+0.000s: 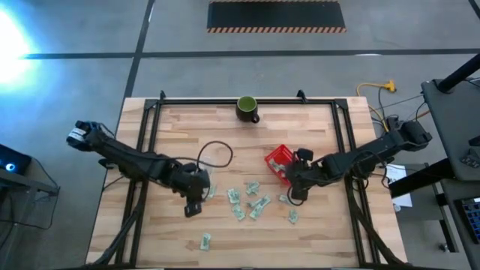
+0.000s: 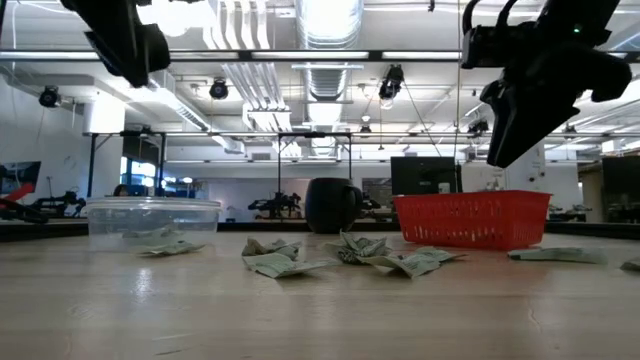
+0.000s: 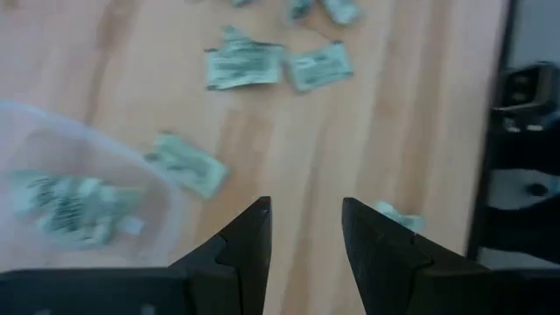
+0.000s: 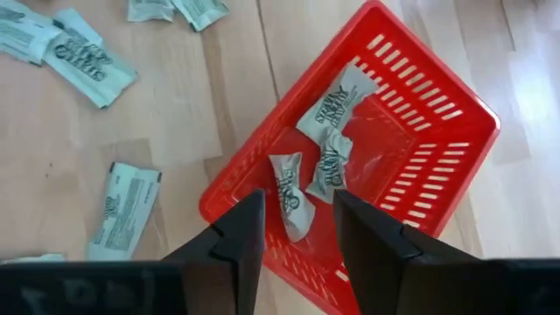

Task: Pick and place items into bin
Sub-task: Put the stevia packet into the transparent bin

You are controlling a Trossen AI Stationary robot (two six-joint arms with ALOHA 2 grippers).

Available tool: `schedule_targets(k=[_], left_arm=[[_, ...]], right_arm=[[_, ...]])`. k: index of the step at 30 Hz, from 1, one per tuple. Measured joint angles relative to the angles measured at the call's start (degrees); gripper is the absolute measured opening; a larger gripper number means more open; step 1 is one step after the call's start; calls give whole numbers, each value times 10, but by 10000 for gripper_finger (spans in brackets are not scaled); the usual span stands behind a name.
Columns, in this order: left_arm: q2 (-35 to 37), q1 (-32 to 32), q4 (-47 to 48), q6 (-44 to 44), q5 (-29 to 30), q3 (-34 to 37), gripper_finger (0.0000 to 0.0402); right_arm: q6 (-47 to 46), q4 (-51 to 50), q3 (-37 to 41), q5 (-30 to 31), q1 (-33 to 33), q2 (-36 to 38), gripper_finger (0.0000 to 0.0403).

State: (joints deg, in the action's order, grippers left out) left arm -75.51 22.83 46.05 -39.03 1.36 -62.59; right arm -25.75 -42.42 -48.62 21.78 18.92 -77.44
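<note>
On the pale wooden tabletop (image 1: 315, 232) many small pale green-and-white wrapped packets (image 1: 250, 201) were scattered between the two arms, with one lying apart near the front edge. The right gripper (image 4: 296, 223) was held above the near rim of the small red slotted plastic basket (image 4: 437, 140), its jaws spread with a clear gap and nothing pinched between them; three packets were seen lying inside the basket, one of them showing in the gap. The left gripper (image 3: 304, 229) was positioned over the tabletop just beside a clear round plastic container (image 3: 52, 166), its jaws likewise spread and empty; several packets were seen inside that container, and another was lying against its outer wall. A dark green mug (image 1: 247, 109) was set at the far edge of the tabletop, well apart from both grippers.
</note>
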Motion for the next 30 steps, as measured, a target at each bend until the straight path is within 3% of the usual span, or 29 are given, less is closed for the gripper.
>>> schedule_targets(k=[7, 15, 23, 30], left_arm=[[-1, 77, -80, -56, -8, 2, 123], [-10, 140, -86, -258, 10, 13, 123], [-91, 183, -165, -395, 20, 13, 123], [-175, 198, -181, -573, 20, -1, 123]], right_arm=[[4, 2, 0, 0, 13, 2, 116], [3, 11, 0, 0, 15, 2, 111], [21, 10, 0, 1, 20, 2, 116], [49, 15, 0, 1, 24, 4, 109]])
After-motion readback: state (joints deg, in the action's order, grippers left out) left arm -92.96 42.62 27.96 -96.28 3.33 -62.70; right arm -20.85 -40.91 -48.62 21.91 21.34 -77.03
